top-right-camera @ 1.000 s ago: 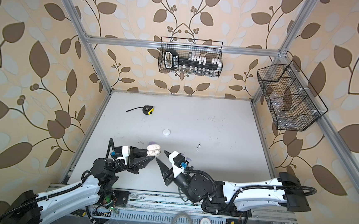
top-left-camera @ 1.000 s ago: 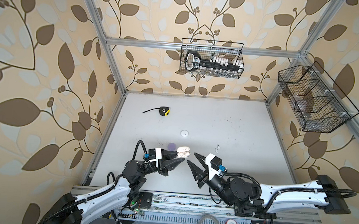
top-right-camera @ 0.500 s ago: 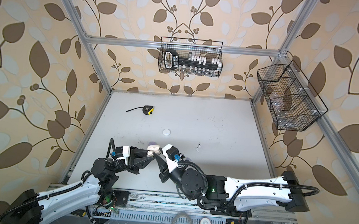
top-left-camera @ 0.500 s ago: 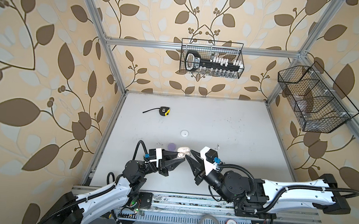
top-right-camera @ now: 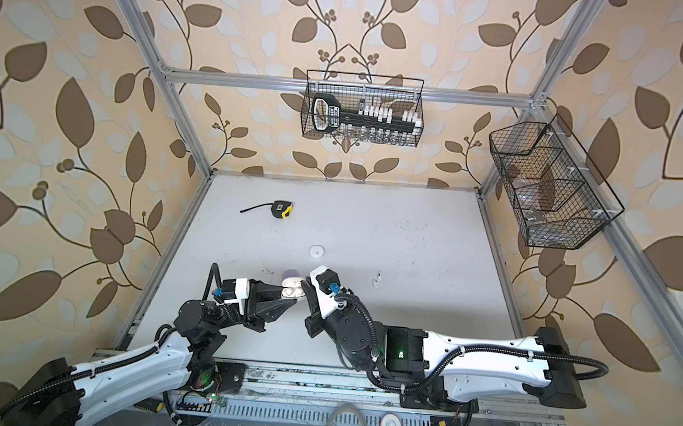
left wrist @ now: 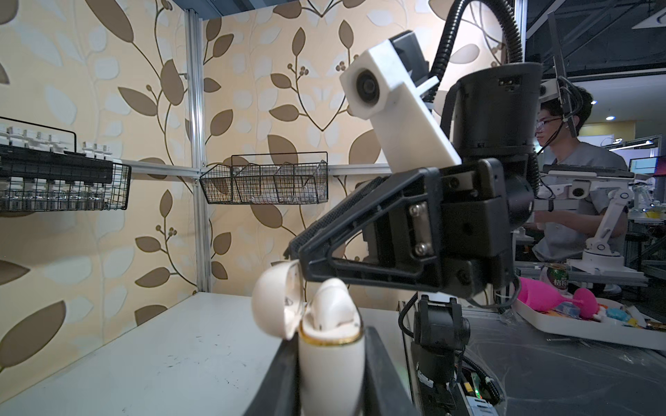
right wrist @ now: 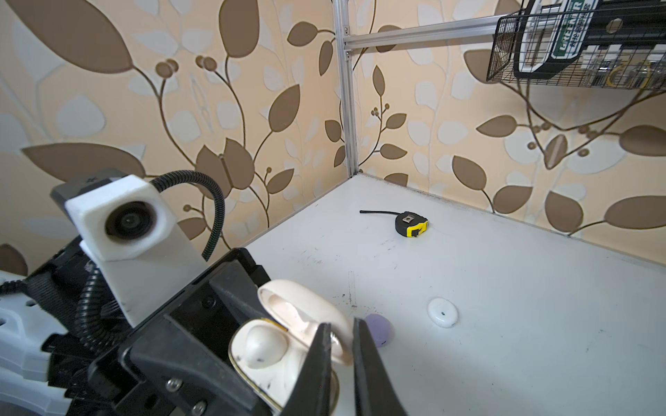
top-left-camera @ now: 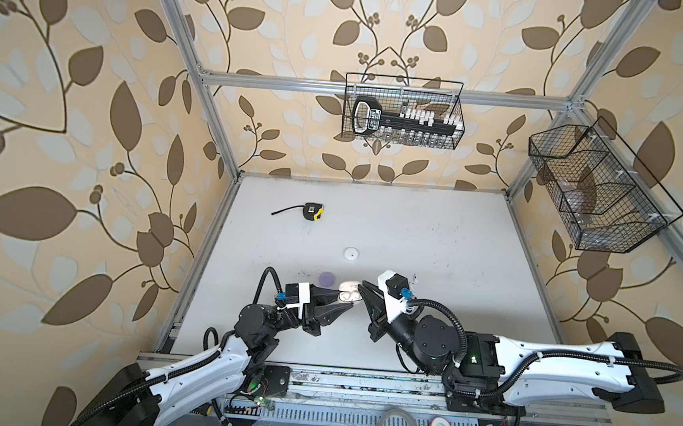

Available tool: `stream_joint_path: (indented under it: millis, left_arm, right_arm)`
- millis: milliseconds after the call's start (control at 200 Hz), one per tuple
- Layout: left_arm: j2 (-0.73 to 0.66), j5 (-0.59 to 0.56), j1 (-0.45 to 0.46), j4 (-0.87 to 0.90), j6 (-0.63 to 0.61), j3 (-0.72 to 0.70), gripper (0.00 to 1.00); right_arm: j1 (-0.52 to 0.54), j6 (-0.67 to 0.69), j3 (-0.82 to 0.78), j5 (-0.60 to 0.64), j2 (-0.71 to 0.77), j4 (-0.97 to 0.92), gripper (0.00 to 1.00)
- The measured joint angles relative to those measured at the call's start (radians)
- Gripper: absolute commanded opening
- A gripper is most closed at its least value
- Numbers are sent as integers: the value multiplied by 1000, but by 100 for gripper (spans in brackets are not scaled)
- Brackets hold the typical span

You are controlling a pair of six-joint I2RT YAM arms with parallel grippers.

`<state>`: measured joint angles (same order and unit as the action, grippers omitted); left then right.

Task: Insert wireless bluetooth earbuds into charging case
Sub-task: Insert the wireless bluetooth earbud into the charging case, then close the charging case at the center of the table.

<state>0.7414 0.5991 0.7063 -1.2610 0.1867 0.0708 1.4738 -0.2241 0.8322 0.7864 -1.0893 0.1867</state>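
1. My left jaws grip the charging case (left wrist: pixel 329 363), with one black finger (left wrist: pixel 277 381) on each side of its body. They hold it upright over the worktop (top-left-camera: pixel 452 246), close to the near edge where my arms are mounted and left of that edge's middle.
2. The case is small, glossy and cream, egg-shaped, with a thin gold ring round its mouth. Its lid (left wrist: pixel 277 300) is hinged open and leans back, and the right wrist view shows its hollow inside.
3. One cream earbud (right wrist: pixel 261 345) sits in the case. Its smooth rounded head stands above the gold ring and carries a few tiny dark specks. One finger (right wrist: pixel 319 363) of my right jaws hides the seat beside it, so I cannot tell whether that seat is filled.
4. My right jaws stand narrow, with only a slim gap between the two fingers. Their tips are right at the rim of the open lid. I cannot tell whether they pinch anything or touch the lid.
5. Just beyond the case a lilac rounded pod (top-left-camera: pixel 327 279) lies on the worktop. A white round disc (top-left-camera: pixel 352 254) lies a little further toward the far edge.
6. A black and yellow tape measure (top-left-camera: pixel 313 212) lies near the far left corner, with a short black tail pointing toward the left edge.
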Motion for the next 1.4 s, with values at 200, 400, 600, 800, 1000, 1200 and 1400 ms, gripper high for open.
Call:
stream_joint_path:
  millis: [200,400,600,800,1000,1200,1400]
  left_arm:
    - [0,0,0,-1,0,0,0]
    - [0,0,0,-1,0,0,0]
    - [14,8,1,-2,0,1,0]
    - [62,31,2,-11,0,7,0]
    - [80,53,2,-30,1,18,0]
    - [85,56,2,-31,1,18,0]
    - [85,56,2,-31,1,20,0]
  right_arm:
    - [9,-24,6,27,18,-41,22]
    - [-129,-114,-1,-25,140,-118,25]
    - [-430,-234,-47,-280,172,-154,32]
    - [-507,-267,-46,-528,17,-180,34]
    - [-491,-261,-18,-683,-77,-171,33]
    - [-444,-234,15,-728,-70,-129,31]
    - [-432,-217,16,-757,-37,-93,24]
